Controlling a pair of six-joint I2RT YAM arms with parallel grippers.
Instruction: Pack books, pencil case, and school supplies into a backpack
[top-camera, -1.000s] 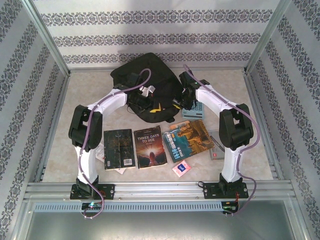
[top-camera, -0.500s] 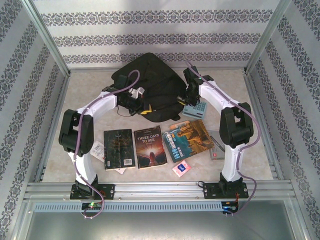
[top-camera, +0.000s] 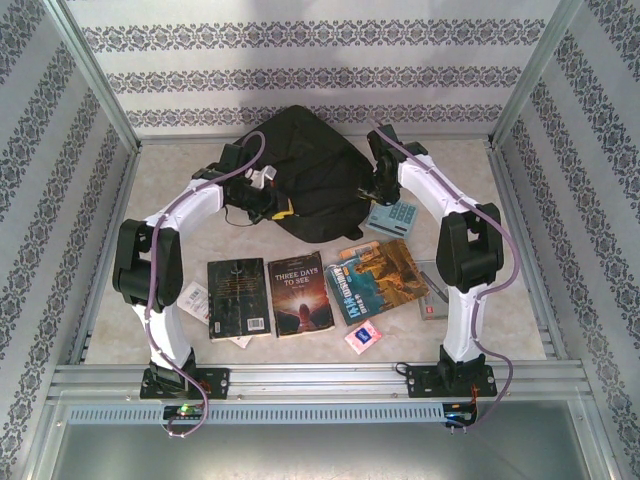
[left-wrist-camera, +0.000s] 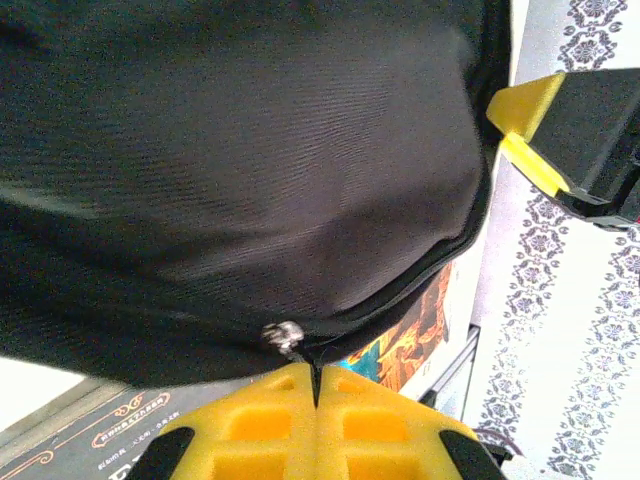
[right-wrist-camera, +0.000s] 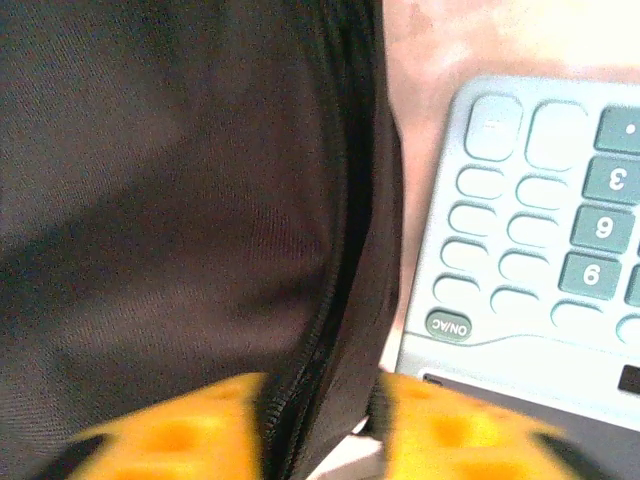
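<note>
Nearest the arm bases lies the pink-and-white packet (top-camera: 364, 337). Just beyond it the books sit in a row: the black paperback (top-camera: 238, 297), "Three Days to See" (top-camera: 300, 292) and the blue-and-orange illustrated book (top-camera: 368, 288), which rests across an orange-toned cover (top-camera: 402, 262). None of them is packed yet. Farther in, the light blue calculator (top-camera: 391, 218) lies just beside the right edge of the backpack (top-camera: 310, 165), which sits at the far middle of the desk (top-camera: 170, 185) with both arms reaching onto it.

The left hand (left-wrist-camera: 315, 395) is closed tight, its yellow fingers pressed together on the backpack's zip seam right by the metal slider (left-wrist-camera: 283, 335), and the fabric hangs above the books. The right hand (right-wrist-camera: 320, 435) stands partly open astride the zipped edge, showing no clear squeeze on it.

The likely trouble is that thin left-hand pinch. If the right hand gives no support, the soft bag may sag or slip free and flop shut, leaving no mouth for the books. The right hand is also close to the calculator and could knock it aside.

The desk is pale, mottled beige stone-look. Aluminium posts frame it, and the walls around it are papered in white with dark floral bands.
</note>
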